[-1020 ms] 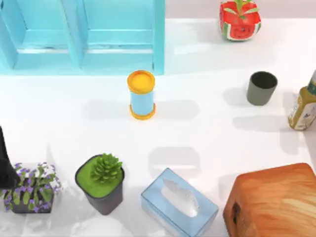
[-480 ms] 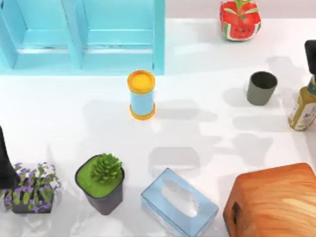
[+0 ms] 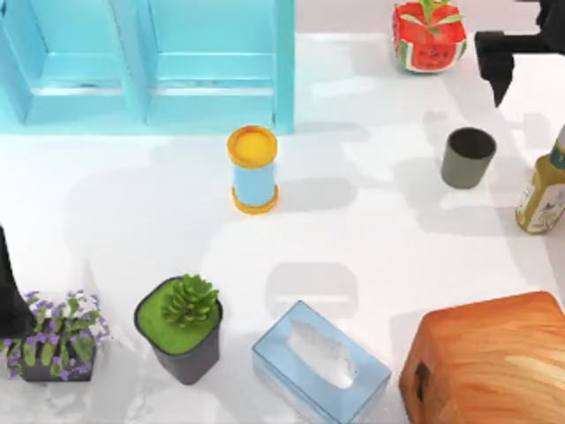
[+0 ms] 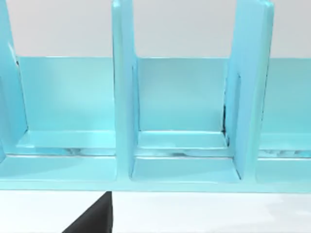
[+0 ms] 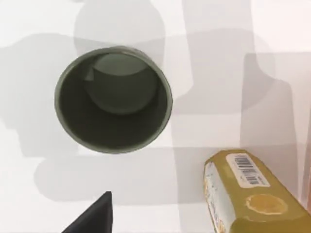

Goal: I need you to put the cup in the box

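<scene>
Standing upright at the table's right side, the cup [image 3: 467, 156] is dark grey-green, handleless and slightly tapered, its round rim open and its inside empty in the right wrist view [image 5: 113, 99]. A yellow bottle [image 3: 542, 192] stands near it. The right gripper [image 3: 500, 55], absent a second ago, now hangs behind the cup; whether it is spread or closed cannot be told. The left arm [image 3: 11, 296] stays parked at the left edge.

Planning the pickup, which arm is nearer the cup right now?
Right. The right tool hangs just beyond the cup, toward the table's far right corner. The left arm sits at the table's left edge, far from it.
</scene>
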You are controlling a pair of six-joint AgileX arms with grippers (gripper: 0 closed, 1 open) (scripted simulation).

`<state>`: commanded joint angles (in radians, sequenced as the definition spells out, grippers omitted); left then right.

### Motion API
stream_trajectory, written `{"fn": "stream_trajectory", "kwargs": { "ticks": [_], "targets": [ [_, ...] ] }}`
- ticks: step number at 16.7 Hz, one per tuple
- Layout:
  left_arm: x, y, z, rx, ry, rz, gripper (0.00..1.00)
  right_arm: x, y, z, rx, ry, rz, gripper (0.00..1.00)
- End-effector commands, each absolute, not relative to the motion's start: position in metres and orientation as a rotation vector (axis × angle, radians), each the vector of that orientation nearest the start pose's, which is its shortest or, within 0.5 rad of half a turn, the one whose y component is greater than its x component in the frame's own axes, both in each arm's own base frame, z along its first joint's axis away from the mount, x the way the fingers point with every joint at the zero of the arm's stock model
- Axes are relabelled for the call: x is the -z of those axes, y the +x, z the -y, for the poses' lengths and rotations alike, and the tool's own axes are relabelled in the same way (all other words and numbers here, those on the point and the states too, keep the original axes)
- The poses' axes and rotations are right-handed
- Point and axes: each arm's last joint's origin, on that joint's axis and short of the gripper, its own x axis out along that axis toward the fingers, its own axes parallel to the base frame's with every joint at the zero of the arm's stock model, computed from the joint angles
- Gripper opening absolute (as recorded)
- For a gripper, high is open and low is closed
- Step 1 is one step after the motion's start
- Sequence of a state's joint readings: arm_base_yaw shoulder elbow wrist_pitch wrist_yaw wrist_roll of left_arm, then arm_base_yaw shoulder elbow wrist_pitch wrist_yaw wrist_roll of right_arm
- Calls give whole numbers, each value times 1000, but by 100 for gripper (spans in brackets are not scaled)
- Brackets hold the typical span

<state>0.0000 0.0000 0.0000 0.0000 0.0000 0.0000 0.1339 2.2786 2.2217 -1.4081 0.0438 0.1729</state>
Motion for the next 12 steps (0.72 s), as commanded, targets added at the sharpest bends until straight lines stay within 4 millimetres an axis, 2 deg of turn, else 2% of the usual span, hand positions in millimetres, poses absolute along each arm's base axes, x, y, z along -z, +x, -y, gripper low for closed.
{"fn": "stream_trajectory", "kwargs": {
  "ticks": [3, 9, 12],
  "targets": [
    [-160, 106, 1, 0, 0, 0, 100, -239, 461, -81, 11, 7, -1470, 100],
    [-160, 106, 1, 0, 0, 0, 100, -237, 462, -80, 12, 9, -1470, 100],
    [-160, 106, 1, 0, 0, 0, 100, -217, 466, -81, 9, 6, -1477, 100]
  ]
}}
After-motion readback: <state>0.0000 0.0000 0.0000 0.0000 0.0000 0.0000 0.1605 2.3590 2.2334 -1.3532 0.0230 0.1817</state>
